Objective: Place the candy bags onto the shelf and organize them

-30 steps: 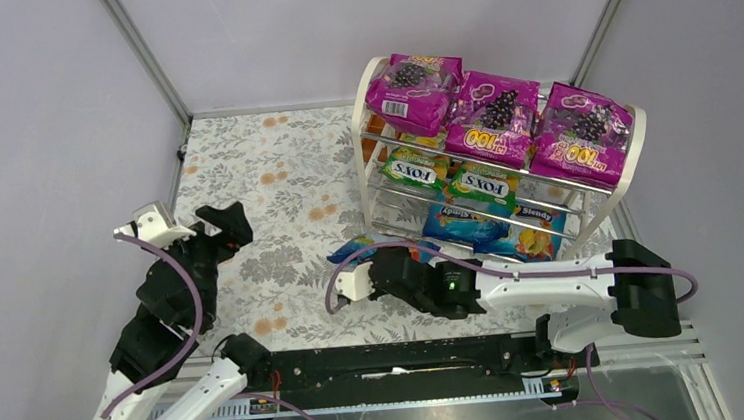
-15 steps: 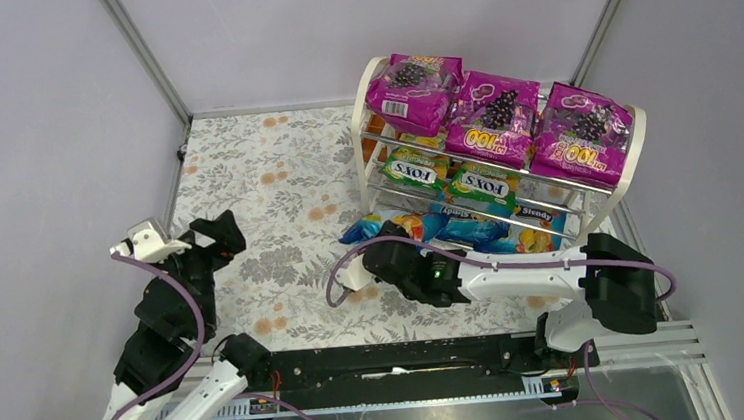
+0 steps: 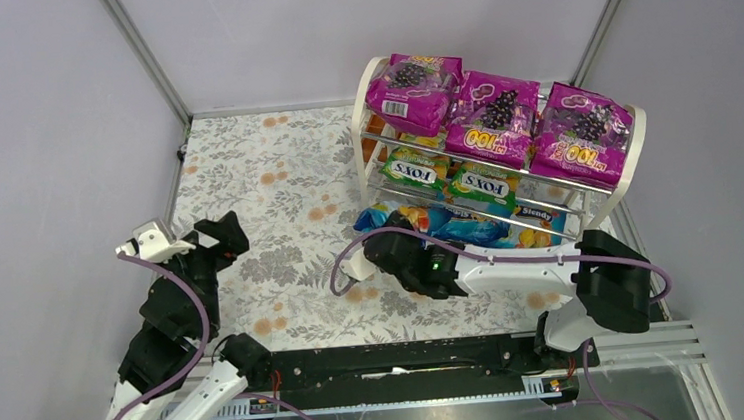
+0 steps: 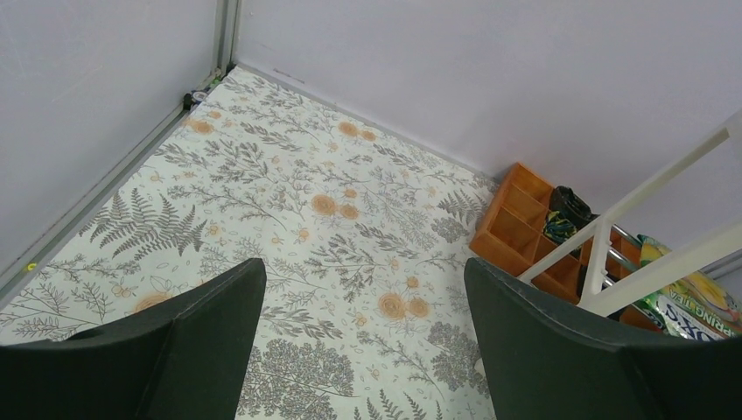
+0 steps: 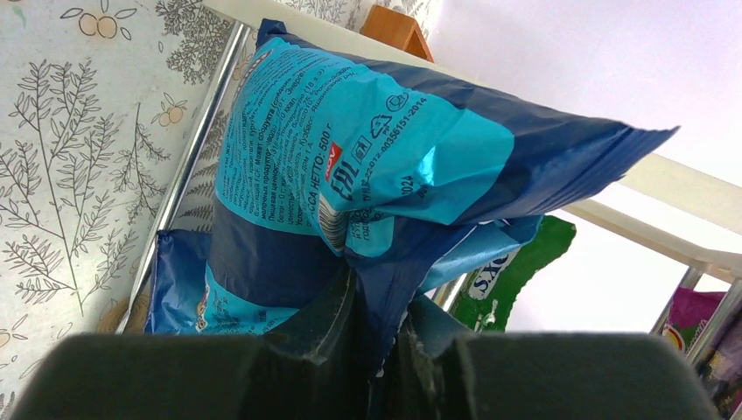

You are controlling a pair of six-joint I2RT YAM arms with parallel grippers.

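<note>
The shelf (image 3: 366,135) stands at the back right, with three magenta candy bags (image 3: 494,117) on its top tier and green FOX'S bags (image 3: 415,171) in the middle. Blue Slendy bags (image 3: 475,228) lie on the bottom tier. My right gripper (image 3: 397,240) is shut on the edge of another blue bag (image 3: 389,218) at the bottom tier's left front. In the right wrist view that bag (image 5: 367,149) hangs from my gripper (image 5: 381,337) over a shelf rod (image 5: 206,105), above a second blue bag (image 5: 179,289). My left gripper (image 3: 217,232) hovers open over the floral table, empty (image 4: 363,289).
An orange wooden compartment box (image 4: 523,229) sits behind the shelf's left end. Grey walls with metal corner posts (image 3: 143,55) close in the table. A black rail (image 3: 400,360) runs along the near edge between the arm bases.
My right gripper has carried the blue bag away from the table's middle, forward to the shelf's bottom tier. The left arm hardly moved.
</note>
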